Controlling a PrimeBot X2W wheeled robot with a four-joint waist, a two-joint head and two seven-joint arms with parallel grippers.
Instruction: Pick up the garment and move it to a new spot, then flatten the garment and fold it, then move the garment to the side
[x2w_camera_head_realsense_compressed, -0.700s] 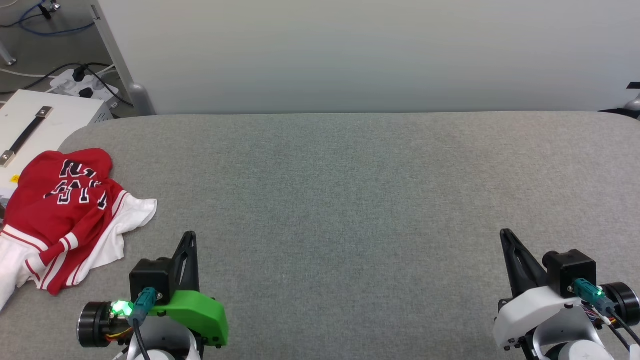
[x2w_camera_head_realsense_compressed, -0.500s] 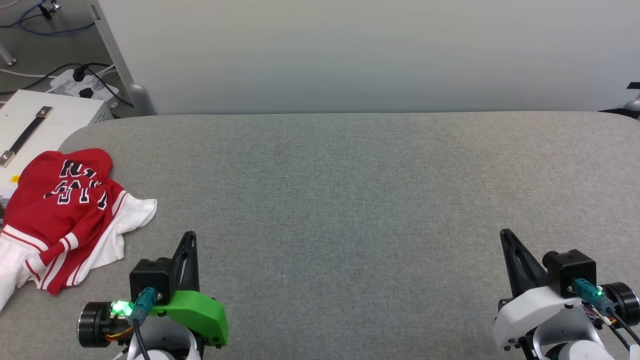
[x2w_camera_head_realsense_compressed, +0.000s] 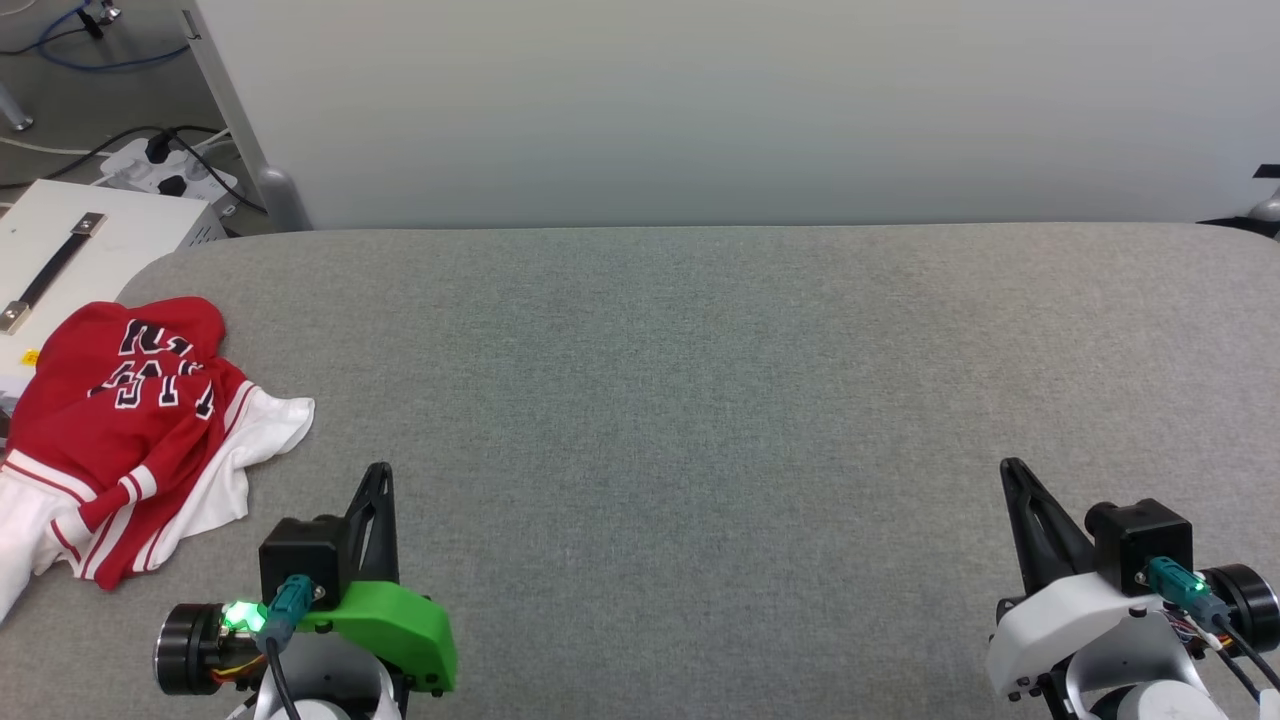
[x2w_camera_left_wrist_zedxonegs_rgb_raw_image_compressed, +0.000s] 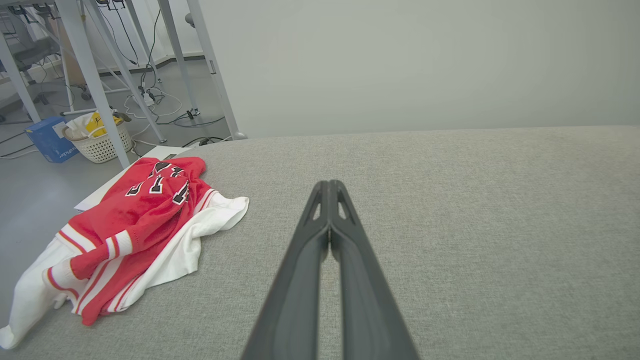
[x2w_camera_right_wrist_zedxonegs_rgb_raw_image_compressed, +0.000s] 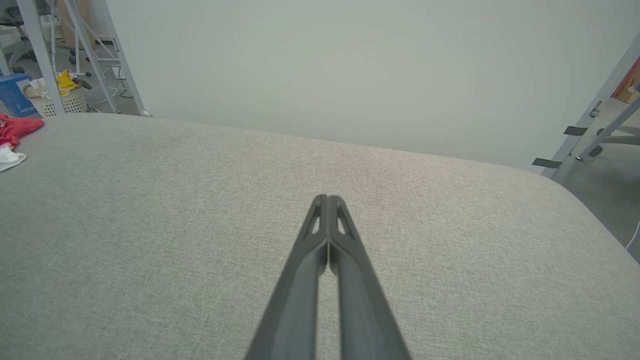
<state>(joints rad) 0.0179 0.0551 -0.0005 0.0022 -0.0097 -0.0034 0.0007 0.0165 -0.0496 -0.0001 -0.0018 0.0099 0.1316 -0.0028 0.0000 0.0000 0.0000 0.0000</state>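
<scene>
Hands are both clenched and empty, so the first step, picking the garment up, is not yet begun. At the far left the garment (x2w_camera_head_realsense_compressed: 130, 420) lies crumpled at the left end of the grey surface (x2w_camera_head_realsense_compressed: 700, 380). Its red body is uppermost with black lettering showing, a white sleeve spreads toward the middle, and more white cloth trails toward the left edge beside a white case (x2w_camera_head_realsense_compressed: 70, 240). Just right of it and nearer the robot, the left hand (x2w_camera_head_realsense_compressed: 378, 470) hangs over the surface with its fingers pressed together, pointing away from the robot and apart from the cloth. A wide stretch of plain grey surface follows. At the far right the right hand (x2w_camera_head_realsense_compressed: 1010, 465) sits likewise, fingers together, well apart from the garment. The next move, as I judge it, falls to the left hand: spread its fingers, swing left, come down on a raised fold of red fabric, then close and lift. The trailing cloth may drag at the edge, so a grip near the heap's middle seems safer. The plain middle stretch offers the new spot.
</scene>
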